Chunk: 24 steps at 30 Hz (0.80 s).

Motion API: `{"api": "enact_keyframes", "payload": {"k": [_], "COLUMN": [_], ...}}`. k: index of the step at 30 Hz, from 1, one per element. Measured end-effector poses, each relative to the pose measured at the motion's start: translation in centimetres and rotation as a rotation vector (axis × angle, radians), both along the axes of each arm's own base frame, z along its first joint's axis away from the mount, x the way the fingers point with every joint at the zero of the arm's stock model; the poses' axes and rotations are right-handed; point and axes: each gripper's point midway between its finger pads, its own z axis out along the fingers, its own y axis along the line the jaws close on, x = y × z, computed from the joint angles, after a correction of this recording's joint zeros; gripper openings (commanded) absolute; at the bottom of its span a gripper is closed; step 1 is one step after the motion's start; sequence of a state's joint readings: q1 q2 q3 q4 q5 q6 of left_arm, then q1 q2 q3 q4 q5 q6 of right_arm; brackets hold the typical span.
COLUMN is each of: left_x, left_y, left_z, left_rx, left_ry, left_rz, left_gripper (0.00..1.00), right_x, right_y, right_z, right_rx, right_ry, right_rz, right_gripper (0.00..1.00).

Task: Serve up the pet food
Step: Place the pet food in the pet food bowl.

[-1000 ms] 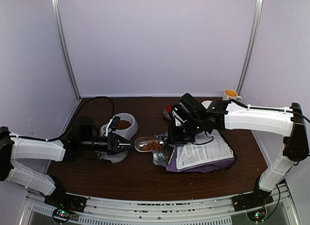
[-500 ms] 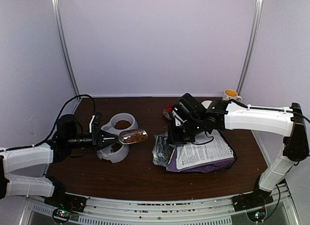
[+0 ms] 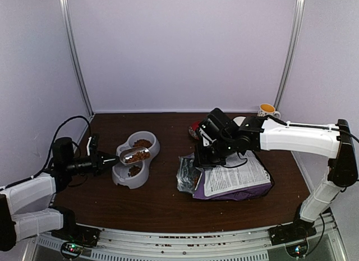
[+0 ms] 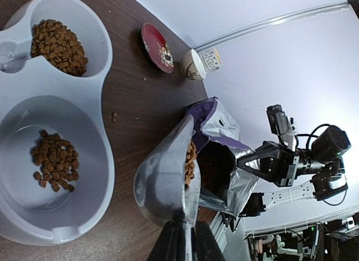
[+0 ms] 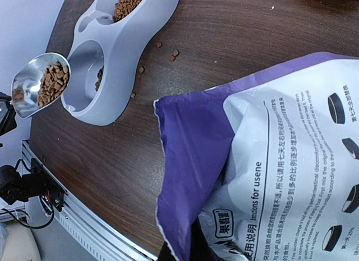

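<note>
The left gripper [image 3: 112, 159] is clamped almost fully closed on the thin handle of a metal scoop [image 3: 136, 155], at the left of the overhead view. The scoop carries a load of pet food [image 4: 190, 163]. More of it lies in both wells of the feeder [image 4: 17, 87], a few pellets are loose on the table beside it, and the rest appears to be in the bag [image 3: 235, 179] at centre right. The scoop's long axis runs left to right across the overhead view, handle at the left and bowl at the right. Its bowl hangs high at the lower well's side. From above it only looks about midway between the wells. A roll of the wrist about the handle's axis would probably tip the load out, with some risk of pellets landing beside the lower well. The right gripper [image 3: 203, 159] is fully closed at the bag's open mouth and appears to pinch its edge, well apart from the feeder. The left arm is much the nearer.
</note>
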<state>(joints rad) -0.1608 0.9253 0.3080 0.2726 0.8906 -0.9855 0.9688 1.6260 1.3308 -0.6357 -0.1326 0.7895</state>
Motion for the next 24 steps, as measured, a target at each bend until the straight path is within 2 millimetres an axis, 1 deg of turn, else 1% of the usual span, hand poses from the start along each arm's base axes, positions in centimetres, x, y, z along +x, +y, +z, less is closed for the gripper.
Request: {"api": "enact_keyframes", "payload": {"k": [3,8,14,20,24], "left_x": [0.2,0.5,0.2,0.6,0.6], "left_y": [1.1,2.2,3.5,5.2,5.7], "left_z": [-0.4,-0.4,-1.8,-1.9,-2.2], "left_rx": [-0.003,-0.01,-0.011,-0.009,-0.004], "left_ry": [0.018,0.019,0.065,0.079,0.089], "left_rz": [0.032,0.065,0.113,0.182,0.199], "left_gripper": [0.0,0.0,0.0,0.0,0.0], "right_x": [0.0,0.0,0.0,0.0,0.0], "right_y": [0.0,0.0,0.0,0.0,0.0], "right_z": [0.0,0.0,0.0,0.0,0.0], "right_rx": [0.0,0.0,0.0,0.0,-0.001], "right_ry": [0.0,0.0,0.0,0.0,0.0], "right_rz": [0.0,0.0,0.0,0.001,0.001], "right_gripper": [0.0,0.0,0.0,0.0,0.0]}}
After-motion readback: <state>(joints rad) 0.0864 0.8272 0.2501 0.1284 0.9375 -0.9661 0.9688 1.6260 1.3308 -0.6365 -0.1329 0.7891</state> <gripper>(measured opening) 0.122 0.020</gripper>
